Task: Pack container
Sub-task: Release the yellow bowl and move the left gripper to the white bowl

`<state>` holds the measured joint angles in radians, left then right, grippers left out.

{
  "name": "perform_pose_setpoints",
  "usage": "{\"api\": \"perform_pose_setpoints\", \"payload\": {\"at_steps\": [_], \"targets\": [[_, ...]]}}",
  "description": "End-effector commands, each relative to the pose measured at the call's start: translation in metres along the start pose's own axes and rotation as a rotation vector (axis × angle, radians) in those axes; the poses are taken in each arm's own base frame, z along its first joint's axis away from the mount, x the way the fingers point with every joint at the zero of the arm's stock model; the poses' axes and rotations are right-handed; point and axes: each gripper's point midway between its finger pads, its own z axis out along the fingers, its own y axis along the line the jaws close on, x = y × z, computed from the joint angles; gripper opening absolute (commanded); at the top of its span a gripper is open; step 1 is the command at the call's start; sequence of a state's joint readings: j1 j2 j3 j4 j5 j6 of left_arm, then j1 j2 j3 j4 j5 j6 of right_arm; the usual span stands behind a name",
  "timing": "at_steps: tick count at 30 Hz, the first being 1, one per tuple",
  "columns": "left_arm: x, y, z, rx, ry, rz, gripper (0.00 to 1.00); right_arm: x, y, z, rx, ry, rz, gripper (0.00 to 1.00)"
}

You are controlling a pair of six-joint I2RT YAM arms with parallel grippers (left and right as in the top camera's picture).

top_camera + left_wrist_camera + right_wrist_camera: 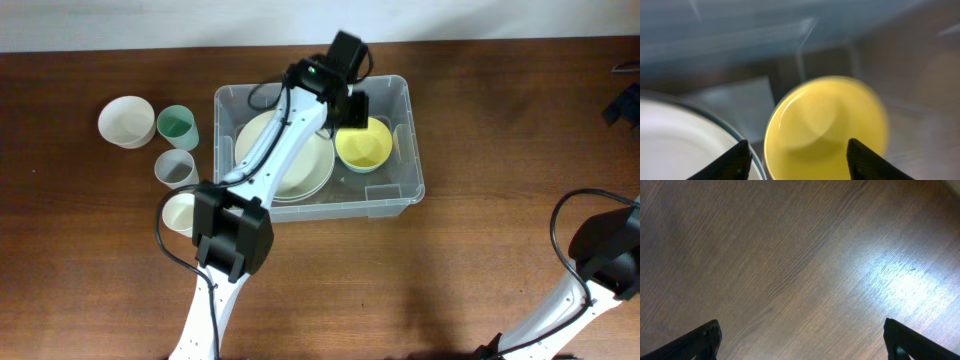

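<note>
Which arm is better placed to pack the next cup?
Probably left. The left claw is open above the container, and the green cup and grey cup stand beside that arm. The right claw is over the table, far from them.

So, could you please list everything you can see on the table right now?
container: one, clear, middle of the table
plate: one or a stack, cream, left half of the container
bowl: one, yellow, right half of the container
white cup: one, white, far left
green cup: one, green, beside the white cup
grey cup: one, grey, nearer than the green cup
cream cup: one, cream, partly behind the left arm
left gripper: open, over the bowl
right gripper: open, over bare table
</note>
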<state>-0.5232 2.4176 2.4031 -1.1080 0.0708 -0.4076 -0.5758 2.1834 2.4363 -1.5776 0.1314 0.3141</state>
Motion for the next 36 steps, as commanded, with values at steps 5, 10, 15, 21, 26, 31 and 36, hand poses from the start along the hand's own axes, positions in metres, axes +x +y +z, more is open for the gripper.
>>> {"api": "perform_pose_setpoints", "payload": {"at_steps": [5,10,15,21,26,31,36], "targets": [[-0.063,0.031,-0.095,-0.089,-0.224,0.01,0.99,0.0,-0.005,0.007,0.018,0.013,0.009,0.99],[-0.083,0.119,-0.155,-0.206,-0.306,-0.185,0.99,0.0,-0.005,0.007,0.018,0.013,0.009,0.99],[-0.057,0.253,-0.183,-0.342,-0.245,-0.557,0.99,0.0,-0.005,0.007,0.018,0.013,0.009,0.99],[-0.023,0.353,-0.186,-0.353,-0.16,-0.795,0.99,0.0,-0.005,0.007,0.018,0.013,0.009,0.99],[0.003,0.406,-0.159,-0.343,-0.074,-0.925,1.0,0.0,-0.005,0.007,0.018,0.013,0.009,1.0],[0.03,0.435,-0.126,-0.369,0.014,-1.062,0.99,0.0,-0.005,0.007,0.018,0.013,0.009,0.99],[0.046,0.453,-0.1,-0.377,0.072,-1.108,0.99,0.0,-0.005,0.007,0.018,0.013,0.009,0.99]]}}
